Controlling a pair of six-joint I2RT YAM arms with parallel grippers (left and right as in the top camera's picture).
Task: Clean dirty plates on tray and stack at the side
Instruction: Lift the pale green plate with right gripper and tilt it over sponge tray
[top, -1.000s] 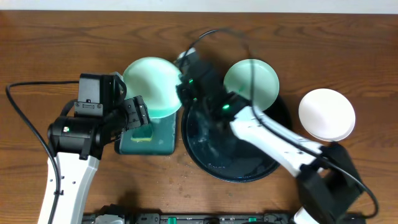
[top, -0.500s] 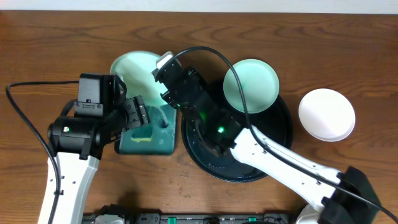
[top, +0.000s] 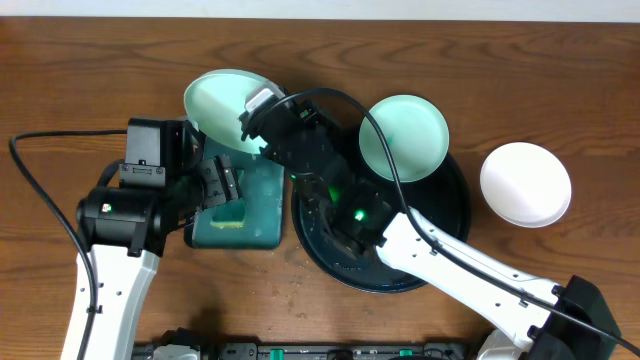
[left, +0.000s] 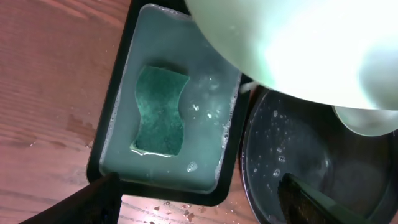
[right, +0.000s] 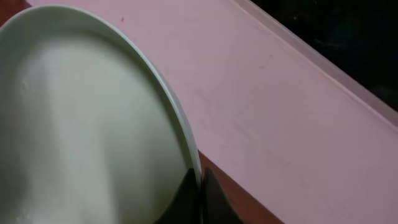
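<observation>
My right gripper (top: 258, 128) is shut on the rim of a pale teal plate (top: 222, 100) and holds it tilted above the far end of the rectangular tray. The right wrist view shows the fingers (right: 199, 186) pinching that plate's (right: 81, 124) edge. The held plate also fills the top of the left wrist view (left: 298, 50). A second teal plate (top: 403, 135) rests on the far rim of the round black tray (top: 380, 270). A clean white plate (top: 525, 183) lies on the table at the right. My left gripper (top: 222, 185) is open and empty over the rectangular tray (left: 199, 208).
The small rectangular black tray (top: 268, 238) holds teal liquid and a green sponge (left: 160, 111), left of the round tray (left: 292, 168). Crumbs and drops lie on the wood in front of it. A black cable loops over the right arm.
My right gripper has lifted the teal plate higher above the rectangular tray, and tilted it. The left arm has stayed put.
</observation>
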